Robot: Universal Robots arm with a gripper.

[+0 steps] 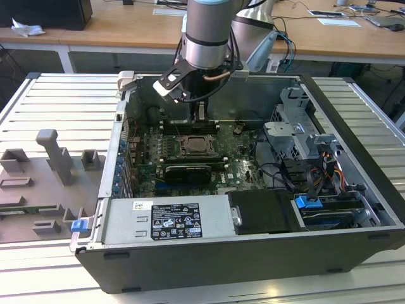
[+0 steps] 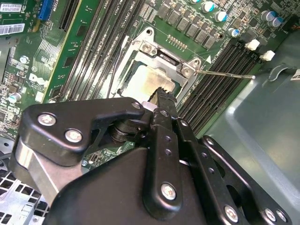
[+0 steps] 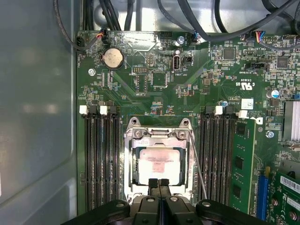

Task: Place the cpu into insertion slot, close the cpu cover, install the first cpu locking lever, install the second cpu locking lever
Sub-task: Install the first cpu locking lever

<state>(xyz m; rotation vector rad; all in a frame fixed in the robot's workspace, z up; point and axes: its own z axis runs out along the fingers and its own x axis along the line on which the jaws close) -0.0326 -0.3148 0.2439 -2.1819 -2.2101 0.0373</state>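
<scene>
Closest to the lens in both wrist views is the black gripper (image 3: 158, 183), its two fingers pressed together with nothing between them. The tips stand at the near edge of the socket (image 1: 185, 147), right by the rim of the cover (image 3: 130, 161); I cannot tell whether they touch it.

The chip (image 3: 157, 164) sits in the socket, and its pale metal top shows through the cover's window. The cover lies flat around it. A thin wire lever (image 3: 197, 164) runs along one side of the socket, between it and a bank of memory slots (image 3: 218, 154). In the second wrist view the lever's free end reaches out over those slots. A second bank of slots (image 3: 101, 159) lies on the socket's other side. Further off on the green board (image 3: 159, 79) is a round coin battery (image 3: 112, 58).

In the exterior view the arm (image 1: 205, 31) reaches down into an open computer case (image 1: 253, 266), with the gripper above the socket. A power supply box (image 1: 164, 220) fills the case's near side. The case lies on a slatted metal table (image 1: 63, 101), and grey blocks (image 1: 54, 158) stand at the exterior view's left.
</scene>
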